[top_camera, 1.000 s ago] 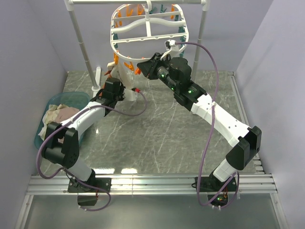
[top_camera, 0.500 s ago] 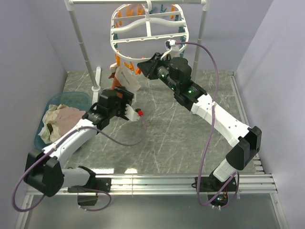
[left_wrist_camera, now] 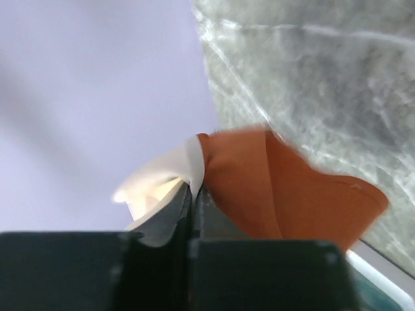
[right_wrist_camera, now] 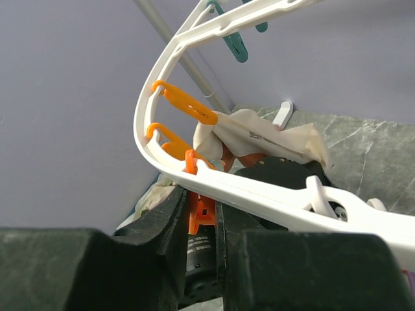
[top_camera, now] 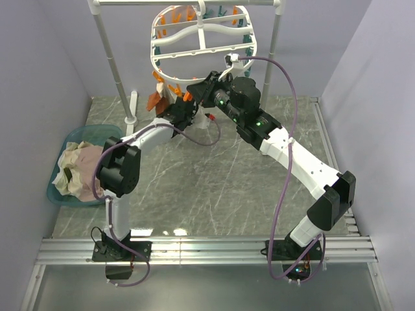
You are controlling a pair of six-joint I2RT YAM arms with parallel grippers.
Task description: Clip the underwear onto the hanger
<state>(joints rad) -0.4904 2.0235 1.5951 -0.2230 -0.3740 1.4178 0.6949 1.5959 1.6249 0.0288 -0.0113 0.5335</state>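
Observation:
The underwear [top_camera: 157,98] hangs from my left gripper [top_camera: 168,103], raised just under the near rim of the white hanger [top_camera: 203,39]. In the left wrist view my left gripper [left_wrist_camera: 193,191] is shut on the beige waistband [left_wrist_camera: 172,170], and the rust-orange fabric [left_wrist_camera: 279,188] hangs to the right. My right gripper [top_camera: 194,91] is at the hanger's near rim. In the right wrist view it [right_wrist_camera: 202,210] is shut on an orange clothespin [right_wrist_camera: 201,208] under the white frame [right_wrist_camera: 259,194]. The waistband [right_wrist_camera: 272,139] with dark text sits just behind, over the left gripper's black body.
A teal basket [top_camera: 81,133] with the pale clothes pile [top_camera: 78,168] stands at the left. The white pole rack [top_camera: 111,65] holds the hanger at the back. More orange [right_wrist_camera: 188,103] and teal [right_wrist_camera: 233,44] clothespins hang from the frame.
My left arm has moved a little right and back, closer to the hanger's near rim, carrying the underwear. My right arm has stayed still at the clothespin.

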